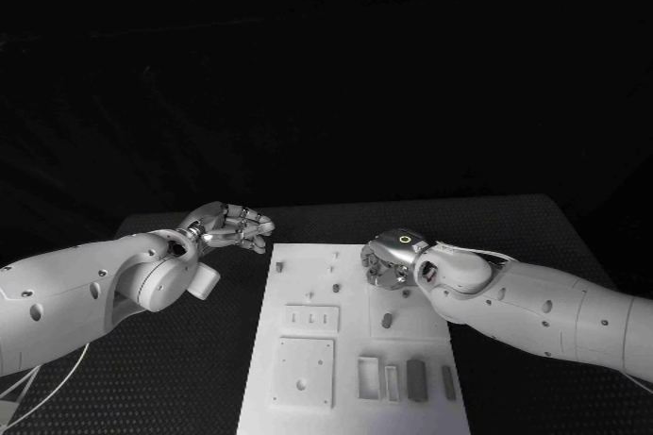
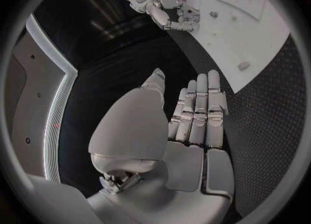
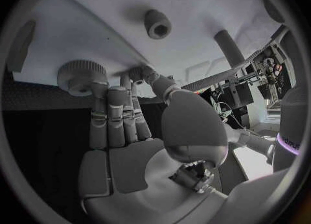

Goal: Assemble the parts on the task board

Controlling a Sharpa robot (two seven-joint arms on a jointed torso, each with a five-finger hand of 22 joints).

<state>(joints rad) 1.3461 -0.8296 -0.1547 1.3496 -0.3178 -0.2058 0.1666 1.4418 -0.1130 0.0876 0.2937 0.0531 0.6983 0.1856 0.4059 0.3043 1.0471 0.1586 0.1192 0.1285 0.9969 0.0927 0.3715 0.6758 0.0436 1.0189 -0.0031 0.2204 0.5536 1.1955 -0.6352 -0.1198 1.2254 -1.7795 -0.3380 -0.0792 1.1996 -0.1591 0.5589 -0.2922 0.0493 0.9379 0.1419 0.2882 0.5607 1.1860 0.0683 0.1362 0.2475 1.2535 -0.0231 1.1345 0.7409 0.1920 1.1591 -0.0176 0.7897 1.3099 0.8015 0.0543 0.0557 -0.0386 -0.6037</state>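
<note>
The white task board (image 1: 293,265) lies in the middle of the black table. My right hand (image 1: 387,264) reaches down onto its far right part. In the right wrist view its thumb and a fingertip (image 3: 135,73) are close to a small grey part beside a knurled round part (image 3: 81,76) standing on the board (image 3: 97,27). A short hollow cylinder (image 3: 157,24) and a round peg (image 3: 229,47) stand further along the board. My left hand (image 1: 234,225) hovers off the board's far left corner and holds nothing; its fingers (image 2: 197,110) are partly curled.
Nearer on the board lie a square plate (image 1: 305,371), a slotted plate (image 1: 311,318) and several grey bars (image 1: 415,380). Small pegs (image 1: 335,288) stand mid-board. The left wrist view shows the board's edge (image 2: 259,42) and my right hand (image 2: 165,9). Black mat surrounds the board.
</note>
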